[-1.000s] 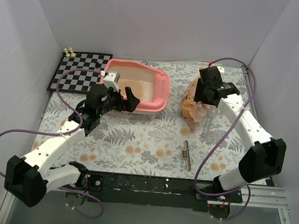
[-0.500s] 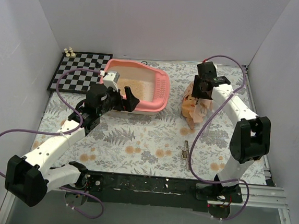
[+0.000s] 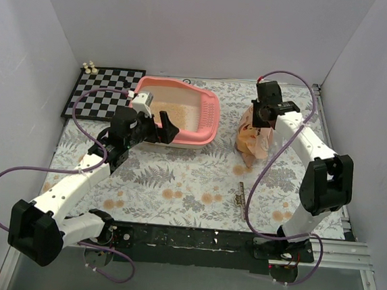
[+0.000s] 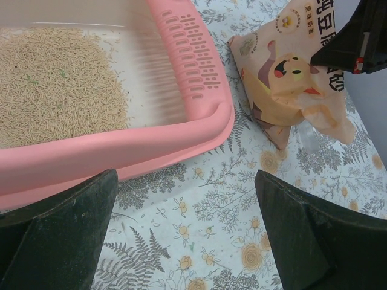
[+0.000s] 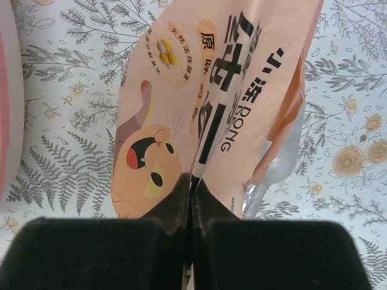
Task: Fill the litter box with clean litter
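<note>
The pink litter box (image 3: 208, 116) stands at the back middle of the table, its slotted grille (image 4: 196, 66) at the right end. Clean litter (image 4: 54, 84) lies as a pale beige layer inside it (image 3: 176, 109). My left gripper (image 4: 187, 229) is open over the floral cloth just in front of the box's near rim (image 4: 151, 145), holding nothing; in the top view it (image 3: 155, 129) sits at the box's front wall. My right gripper (image 5: 191, 181) is shut on the top edge of the tan-orange printed bag (image 5: 199, 103), which stands on the cloth right of the box (image 3: 253, 140).
A translucent scoop (image 5: 281, 163) lies on the cloth beside the bag. A checkerboard (image 3: 103, 93) with small pale pieces (image 3: 88, 66) is at the back left. A small ribbed metal strip (image 3: 242, 198) lies near the front right. White walls enclose three sides.
My right gripper moved onto the bag's top and shut on it; the bag now stands taller and smoother. The left arm has stayed still.
</note>
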